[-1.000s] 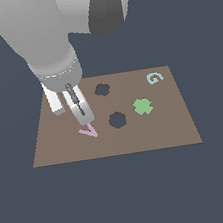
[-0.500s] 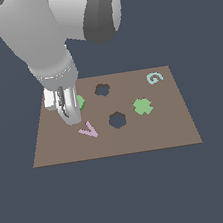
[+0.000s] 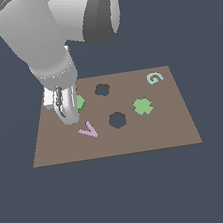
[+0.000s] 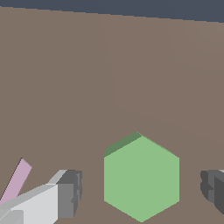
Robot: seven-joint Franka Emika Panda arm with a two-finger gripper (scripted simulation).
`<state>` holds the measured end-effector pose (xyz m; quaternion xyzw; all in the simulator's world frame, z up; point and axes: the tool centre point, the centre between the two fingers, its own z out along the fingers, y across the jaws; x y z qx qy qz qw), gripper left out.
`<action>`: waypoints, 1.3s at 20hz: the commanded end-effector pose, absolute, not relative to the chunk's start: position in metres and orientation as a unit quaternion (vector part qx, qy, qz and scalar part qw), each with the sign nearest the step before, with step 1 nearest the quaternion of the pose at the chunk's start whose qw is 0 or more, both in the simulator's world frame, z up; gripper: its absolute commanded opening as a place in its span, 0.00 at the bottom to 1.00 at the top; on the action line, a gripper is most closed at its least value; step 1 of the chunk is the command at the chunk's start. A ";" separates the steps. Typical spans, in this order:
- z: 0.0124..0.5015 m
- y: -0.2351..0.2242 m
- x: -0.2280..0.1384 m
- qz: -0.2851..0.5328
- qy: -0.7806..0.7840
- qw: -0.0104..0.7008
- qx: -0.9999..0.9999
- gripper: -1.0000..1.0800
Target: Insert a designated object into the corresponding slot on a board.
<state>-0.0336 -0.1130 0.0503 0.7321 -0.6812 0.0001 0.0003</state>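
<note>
The green hexagonal block (image 3: pixel 81 103) lies on the brown board (image 3: pixel 152 132) near its left side in the exterior view, half hidden behind my gripper (image 3: pixel 69 117). In the wrist view the block (image 4: pixel 141 177) sits flat on the board (image 4: pixel 109 65) between my two fingertips (image 4: pixel 65 192), with a gap on each side. The gripper (image 4: pixel 140 188) is open and above the block without touching it. The dark hexagon slot (image 3: pixel 117 119) lies in the middle of the board, toward the exterior view's right of the block.
A dark lobed cross-shaped hole (image 3: pixel 102 89) lies farther back. A green cross block (image 3: pixel 142 106), a pink V (image 3: pixel 88 130) and a teal G (image 3: pixel 153 78) rest on the board. The V's tip (image 4: pixel 16 180) shows beside one finger.
The gripper has moved from above the pink V toward the exterior view's left, and now stands lower, above the green hexagonal block. The block has not moved.
</note>
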 end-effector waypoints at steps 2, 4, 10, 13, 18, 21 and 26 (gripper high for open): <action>0.045 -0.113 -0.034 0.000 -0.682 0.000 0.731 0.96; 0.039 -0.113 -0.034 0.000 -0.683 0.000 0.730 0.96; 0.030 -0.113 -0.035 0.000 -0.685 0.000 0.729 0.00; 0.030 -0.113 -0.035 0.000 -0.685 0.000 0.729 0.00; 0.030 -0.113 -0.035 0.000 -0.685 0.000 0.729 0.00; 0.031 -0.113 -0.034 0.000 -0.685 0.000 0.729 0.00; 0.033 -0.113 -0.035 0.000 -0.685 0.000 0.729 0.00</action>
